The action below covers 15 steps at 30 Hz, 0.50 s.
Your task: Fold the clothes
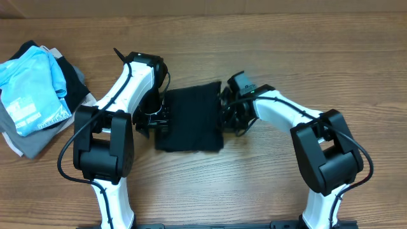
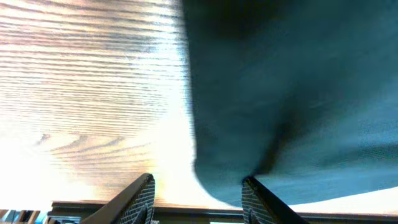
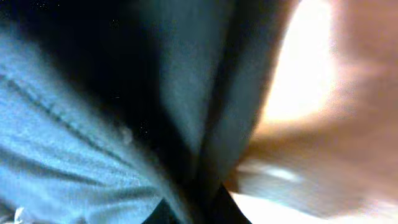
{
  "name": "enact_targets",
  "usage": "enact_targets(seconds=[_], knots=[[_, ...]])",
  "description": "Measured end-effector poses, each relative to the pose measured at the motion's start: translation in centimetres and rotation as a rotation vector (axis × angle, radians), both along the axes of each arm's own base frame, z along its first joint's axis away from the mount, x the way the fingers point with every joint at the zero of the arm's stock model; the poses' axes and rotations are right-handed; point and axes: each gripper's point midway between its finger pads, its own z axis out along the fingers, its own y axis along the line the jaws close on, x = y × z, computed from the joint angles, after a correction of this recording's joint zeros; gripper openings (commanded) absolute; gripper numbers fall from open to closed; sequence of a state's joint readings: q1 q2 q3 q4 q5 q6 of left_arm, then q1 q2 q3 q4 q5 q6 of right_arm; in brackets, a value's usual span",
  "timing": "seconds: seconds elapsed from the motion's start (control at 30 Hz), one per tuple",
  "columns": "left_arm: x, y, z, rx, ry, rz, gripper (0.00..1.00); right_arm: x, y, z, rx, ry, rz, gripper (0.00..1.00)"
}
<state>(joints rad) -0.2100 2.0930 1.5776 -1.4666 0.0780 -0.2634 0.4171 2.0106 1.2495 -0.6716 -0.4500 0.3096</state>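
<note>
When you look from above, the black cloth (image 1: 189, 117) lies flat in a neat block right between the two grippers. The left gripper (image 1: 159, 119) is at one side edge of the cloth and the right gripper (image 1: 226, 113) is at the other side edge. The right one is low down at the table (image 1: 254, 184), and the left one is a little above it.

From above you cannot see the finger tips well. The left wrist camera shows them better. Its two fingers (image 2: 142, 198) are wide apart, and a rounded corner of the cloth lies in the gap, up against one finger. The fingers are not closed on it. The rest of the cloth spreads out ahead of this gripper and to one side, with bare wood on the other side.

The right wrist camera is very close and blurry. Dark cloth with a deep crease fills most of it, just in front of the gripper, and a bright bit of table shows beside it. I cannot tell if the right fingers are apart or together.

Only the view from above shows the pile of clothes (image 1: 38, 95). It is well apart from the left gripper, on the side away from the cloth. A light blue shirt (image 1: 28, 83) sits on top of grey and black things. The table is brown wood with long lines of grain, and a plain tan strip (image 1: 203, 6) runs along its far edge
</note>
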Motion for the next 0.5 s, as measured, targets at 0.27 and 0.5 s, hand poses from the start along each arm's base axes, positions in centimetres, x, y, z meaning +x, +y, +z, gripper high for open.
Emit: enact_targets(seconds=[0.27, 0.5], knots=[[-0.2, -1.0, 0.0, -0.009, -0.003, -0.026, 0.40, 4.8, -5.6, 2.7, -0.203, -0.081, -0.059, 0.40], [10.4, -3.9, 1.5, -0.136, -0.465, -0.040, 0.77, 6.4, -6.3, 8.6, -0.259, -0.134, -0.068, 0.40]])
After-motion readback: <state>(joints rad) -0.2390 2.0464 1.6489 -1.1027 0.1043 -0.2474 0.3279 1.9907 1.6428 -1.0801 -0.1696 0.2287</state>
